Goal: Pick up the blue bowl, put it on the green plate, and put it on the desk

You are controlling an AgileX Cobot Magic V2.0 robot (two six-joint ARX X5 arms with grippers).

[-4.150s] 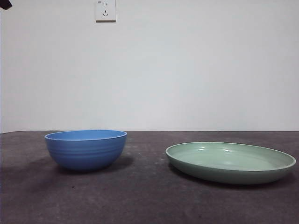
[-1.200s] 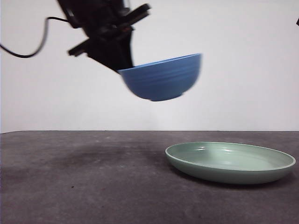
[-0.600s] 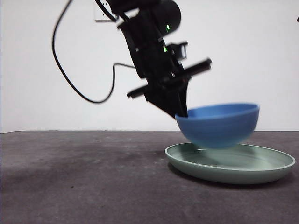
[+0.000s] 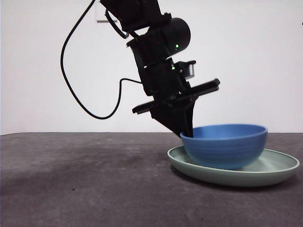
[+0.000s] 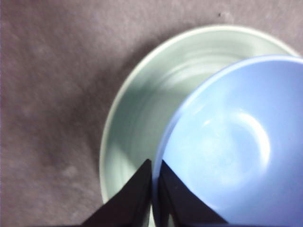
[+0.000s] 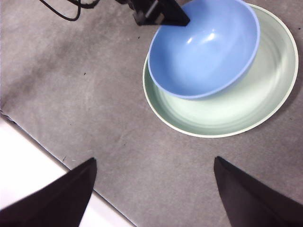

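The blue bowl (image 4: 225, 145) sits slightly tilted inside the green plate (image 4: 279, 169) at the right of the desk (image 4: 85, 189). My left gripper (image 4: 186, 131) is shut on the bowl's left rim, one jaw inside and one outside. The left wrist view shows the left gripper (image 5: 154, 170) pinching the rim of the bowl (image 5: 227, 151) over the plate (image 5: 142, 118). My right gripper (image 6: 154, 175) is open and empty, high above the desk, looking down on the bowl (image 6: 203, 47) and the plate (image 6: 251, 104).
A white wall with a socket stands behind the desk. The left arm's black cable (image 4: 75, 80) loops at the left of the arm. The desk's edge and a white floor strip (image 6: 28, 161) show in the right wrist view.
The left gripper has lowered the bowl from just above the plate down onto it. The bowl now rests slightly tilted in the plate.
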